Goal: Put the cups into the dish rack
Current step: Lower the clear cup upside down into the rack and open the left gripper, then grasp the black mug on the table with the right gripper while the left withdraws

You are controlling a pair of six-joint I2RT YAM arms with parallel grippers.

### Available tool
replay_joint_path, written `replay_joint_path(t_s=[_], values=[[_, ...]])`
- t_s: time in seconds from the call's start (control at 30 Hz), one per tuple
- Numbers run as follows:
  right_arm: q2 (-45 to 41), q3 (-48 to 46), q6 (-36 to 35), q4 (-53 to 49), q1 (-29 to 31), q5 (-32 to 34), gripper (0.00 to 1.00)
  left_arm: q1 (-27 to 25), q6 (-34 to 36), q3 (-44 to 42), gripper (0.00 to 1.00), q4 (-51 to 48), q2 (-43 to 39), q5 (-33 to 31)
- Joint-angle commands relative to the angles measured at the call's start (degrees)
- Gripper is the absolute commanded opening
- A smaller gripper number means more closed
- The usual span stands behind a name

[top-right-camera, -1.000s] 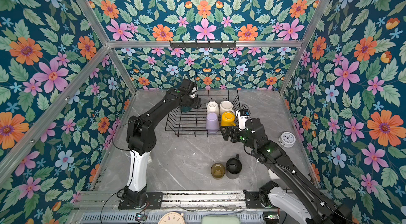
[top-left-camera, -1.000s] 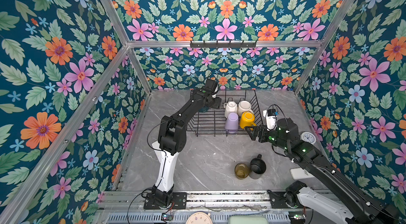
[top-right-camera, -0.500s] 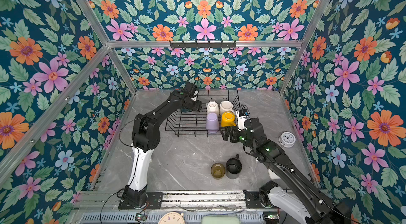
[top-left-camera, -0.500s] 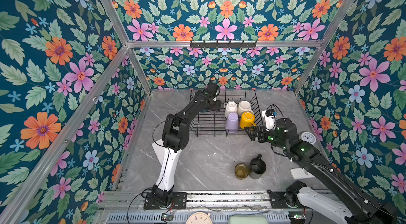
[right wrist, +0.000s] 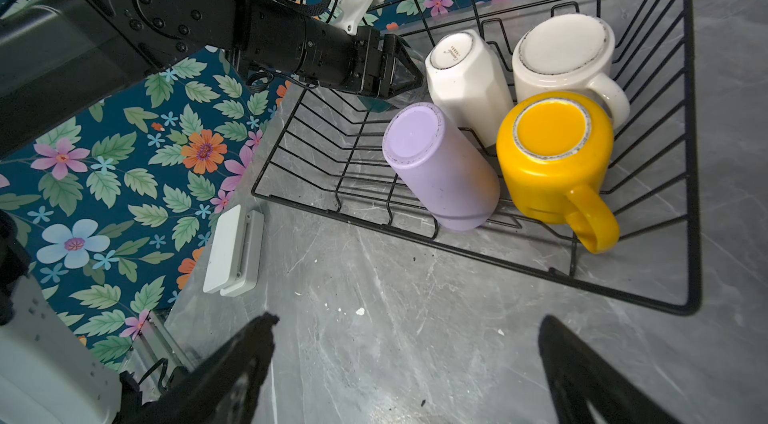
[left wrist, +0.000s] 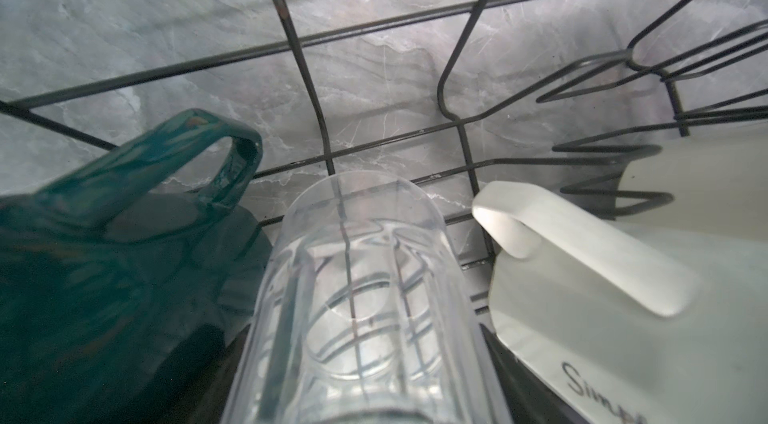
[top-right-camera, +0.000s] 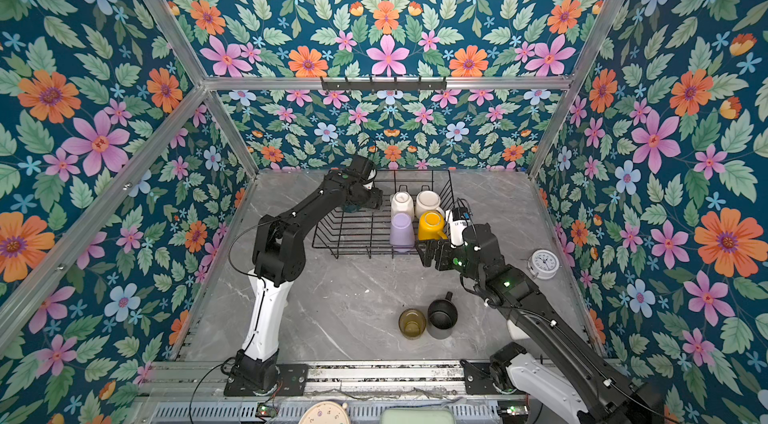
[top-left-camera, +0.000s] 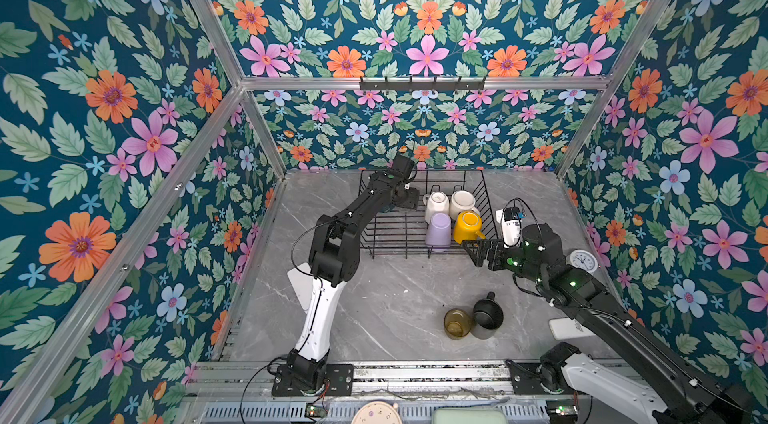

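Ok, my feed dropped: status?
Left pincer holds clear drinking glass in black wire dish rack. Right pincer open, empty. Amber glass, black mug outside. Nothing blocking.

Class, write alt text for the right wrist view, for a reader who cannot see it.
Four upturned cups sit in a black wire dish rack: lilac tumbler, yellow mug, faceted white mug, round white mug. The left gripper reaches in beside them holding a clear glass; the right gripper hangs open over the grey table.

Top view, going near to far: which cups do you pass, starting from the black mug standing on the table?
black mug → yellow mug → white handled mug at the back of the dish rack
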Motion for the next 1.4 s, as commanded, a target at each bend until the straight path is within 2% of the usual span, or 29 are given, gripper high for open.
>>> replay_joint_path(t_s=[0.0, 0.23, 0.67, 0.9, 1.13, 1.37], values=[[0.0, 0.0, 0.4, 1.3, 0.0, -0.2, 0.99, 0.0, 0.2, -0.2, 0.75, -0.7, 0.1, -0.1], [0.4, 0.6, 0.1, 1.1, 0.0, -0.2, 0.99, -0.1, 0.0, 0.6, 0.84, -0.5, -0.2, -0.6], [1.1, 1.9, -1.2, -1.5, 0.0, 1.4, 0.99, 0.0, -0.6, -1.3, 0.90, 1.5, -3.2, 0.6], [1.0, 4.6, -3.5, -11.7, 0.0, 6.0, 0.95, -0.1, -2.3, -10.2, 0.92, 9.1, -11.7, 1.3], [1.2, 7.0, -2.6, -25.5, 0.8, 8.2, 0.80, 0.0, -5.3, -27.0, 0.93, 25.4, -26.0, -1.3], [1.5, 7.1, 3.0, -35.9, 6.8, 13.3, 0.67, 0.0, -7.3, -39.2, 0.93, 36.3, -37.2, -2.0]])
